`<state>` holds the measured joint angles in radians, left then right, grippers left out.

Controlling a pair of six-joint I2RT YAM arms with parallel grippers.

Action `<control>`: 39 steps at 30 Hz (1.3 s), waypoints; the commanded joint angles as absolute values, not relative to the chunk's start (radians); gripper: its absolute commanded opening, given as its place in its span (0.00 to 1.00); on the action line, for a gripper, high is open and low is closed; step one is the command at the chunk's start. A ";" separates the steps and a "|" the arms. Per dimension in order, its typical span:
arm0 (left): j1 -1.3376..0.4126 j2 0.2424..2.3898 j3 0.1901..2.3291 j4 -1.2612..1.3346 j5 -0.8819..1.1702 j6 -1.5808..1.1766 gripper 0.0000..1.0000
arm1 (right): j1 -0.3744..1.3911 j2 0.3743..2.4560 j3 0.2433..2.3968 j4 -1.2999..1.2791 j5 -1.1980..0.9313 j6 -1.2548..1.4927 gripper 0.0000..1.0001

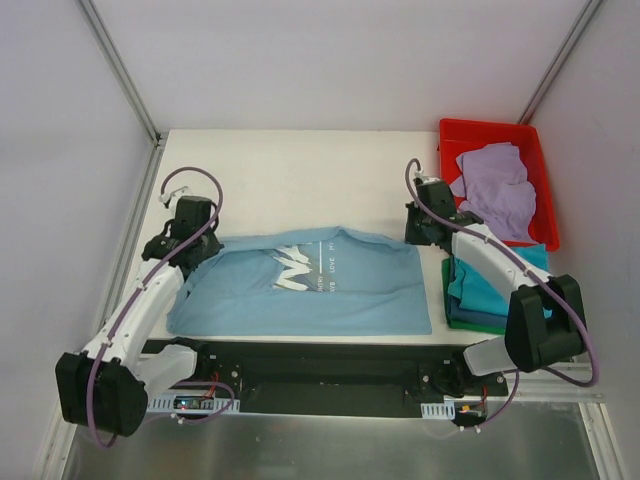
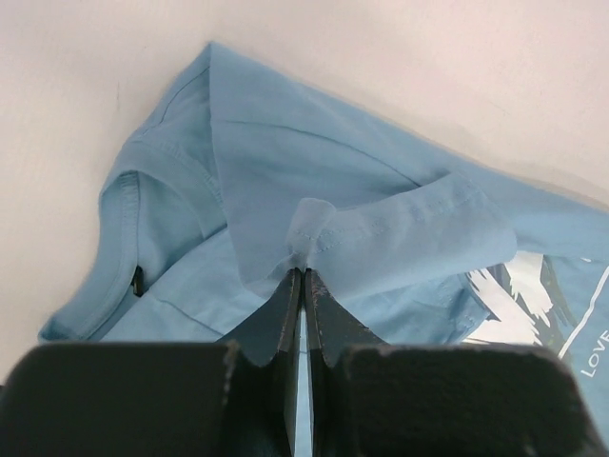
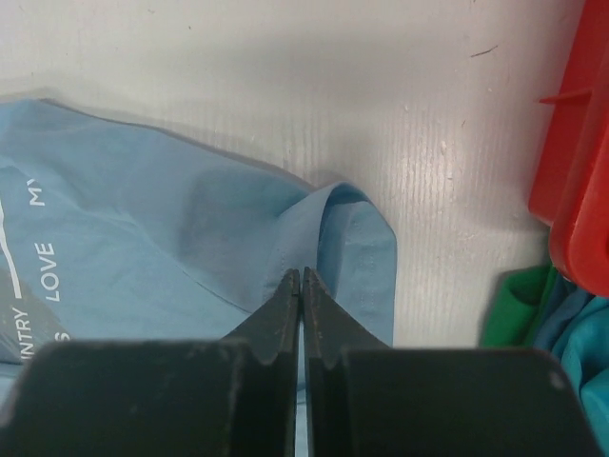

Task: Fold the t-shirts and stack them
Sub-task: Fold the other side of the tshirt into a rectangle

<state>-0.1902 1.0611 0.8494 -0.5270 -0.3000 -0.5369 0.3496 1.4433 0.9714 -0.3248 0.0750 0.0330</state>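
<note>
**Left.** Left gripper (image 2: 303,274): jaws pressed together, with only a thin pleat of sleeve hem caught at the tips. It holds the light blue cotton t-shirt with white lettering (image 1: 310,285) at its far-left corner.
- Risk: the bite looks shallow, right at the hem. A quick lift or a pull toward the middle could slide the cloth out and drop the sleeve in a crumple.

**Centre.** The shirt lies spread on the white table (image 1: 290,180), print up, between the two arms. Its near edge is just beside the arm bases.
- Risk: the left wrist view shows the sleeve and collar area bunched. Folded over as it lies, that wrinkle would likely be locked in.

**Right.** Right gripper (image 3: 302,274): likewise closed tight, on a small raised loop at the same shirt's far-right corner.
- Risk: if the arms lift unevenly, the cloth could go taut or twist, and one pinch may let go.

**Further right.** A stack of folded teal, blue and dark green t-shirts (image 1: 468,295) sits just beside the shirt's right edge, partly under the right forearm.
- Risk: a wide swing of that arm could drag the stack askew.

Behind the stack stands a red plastic bin (image 1: 500,127) holding a crumpled lavender t-shirt (image 1: 497,188).
- In the way: the bin wall is near the right gripper, so there is little room to move outward.
</note>
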 commanded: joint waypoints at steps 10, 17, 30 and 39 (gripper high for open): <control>-0.195 0.792 0.703 -0.526 -0.478 -0.655 0.00 | 0.347 1.316 0.919 -0.390 0.189 0.018 0.00; -0.195 0.761 0.692 -0.537 -0.558 -0.683 0.00 | 0.339 1.279 0.899 -0.409 0.134 0.008 0.00; -0.187 0.724 0.644 -0.552 -0.601 -0.742 0.00 | 0.333 1.246 0.868 -0.448 0.104 0.008 0.00; -0.187 0.701 0.552 -0.551 -0.663 -0.818 0.00 | 0.334 1.261 0.831 -0.469 0.084 0.026 0.00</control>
